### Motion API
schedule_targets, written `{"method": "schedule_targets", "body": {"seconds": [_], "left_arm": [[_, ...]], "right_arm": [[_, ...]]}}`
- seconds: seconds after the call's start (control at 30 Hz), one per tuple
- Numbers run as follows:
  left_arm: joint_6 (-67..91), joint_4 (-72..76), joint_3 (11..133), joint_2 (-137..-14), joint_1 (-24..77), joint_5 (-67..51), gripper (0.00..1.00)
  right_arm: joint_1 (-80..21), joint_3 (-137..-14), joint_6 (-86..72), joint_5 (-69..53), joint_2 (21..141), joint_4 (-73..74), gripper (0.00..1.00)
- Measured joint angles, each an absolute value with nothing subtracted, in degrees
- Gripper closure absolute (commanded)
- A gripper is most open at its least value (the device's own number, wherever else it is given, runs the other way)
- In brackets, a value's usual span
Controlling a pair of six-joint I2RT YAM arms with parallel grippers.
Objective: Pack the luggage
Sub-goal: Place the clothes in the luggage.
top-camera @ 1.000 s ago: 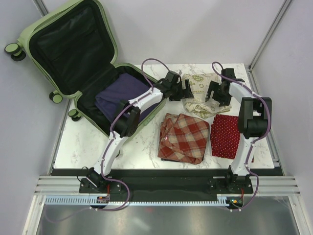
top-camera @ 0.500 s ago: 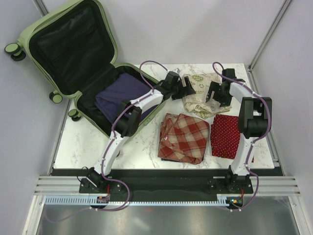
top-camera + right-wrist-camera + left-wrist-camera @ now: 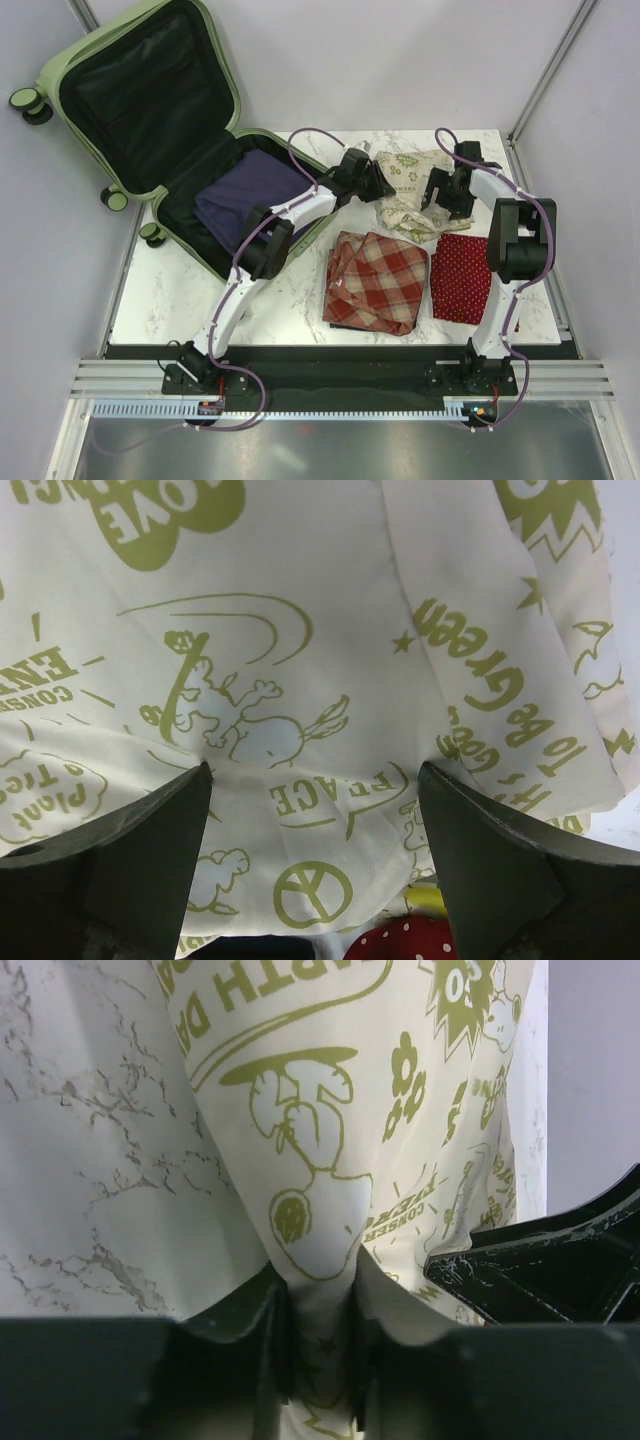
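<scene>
The luggage [image 3: 237, 100] lies open at the far left corner of the marble table [image 3: 180, 290], its sage-green lid tipped back past the table edge with the black lining showing. Its lower half rests on the table and holds a folded navy garment [image 3: 245, 190]. The left gripper [image 3: 375, 180] reaches across to a cream cloth printed with olive-green cartoons and lettering [image 3: 410, 190], which lies crumpled at the far middle of the table. In the left wrist view the gripper [image 3: 320, 1355] is drawn narrow on a raised fold of that cloth [image 3: 320, 1190] — the fabric is bunched and pinched between the two fingers [image 3: 235, 1325]. The right gripper [image 3: 445, 195] sits at the other side of the same cloth. In its own view it [image 3: 315, 855] stands wide, with the printed fabric [image 3: 290, 680] spread between and under the fingers [image 3: 150, 865] — whether they touch it cannot be told. Nearer the arms' bases lie a folded red-and-tan plaid cloth [image 3: 375, 280] and, just to its right, a red cloth with white dots [image 3: 462, 275].
</scene>
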State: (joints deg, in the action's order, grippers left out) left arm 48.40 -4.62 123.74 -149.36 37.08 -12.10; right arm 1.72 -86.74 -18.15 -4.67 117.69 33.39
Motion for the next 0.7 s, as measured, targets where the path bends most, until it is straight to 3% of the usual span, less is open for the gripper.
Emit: {"method": "schedule_targets", "body": {"seconds": [0.03,0.07,0.3,0.7], "left_arm": [[48.5,-4.6,123.7,-149.4,37.1,-12.1,0.81],[48.5,-4.6,123.7,-149.4,37.1,-12.2,0.98],[48.1,-4.3,123.7,-149.3,37.1,-13.6,0.98],[43.4,-7.6,123.7,-145.9,36.6,-13.6,0.98]], "right_arm": [[1.7,-86.7,-18.2,-4.7,117.7,33.4,0.09],[1.7,-86.7,-18.2,-4.7,117.6,33.4,0.09],[1.7,-85.5,-18.2,-5.0,116.7,33.4,0.02],[1.5,-86.8,-18.3,-5.7,114.4,35.1,0.02]]}}
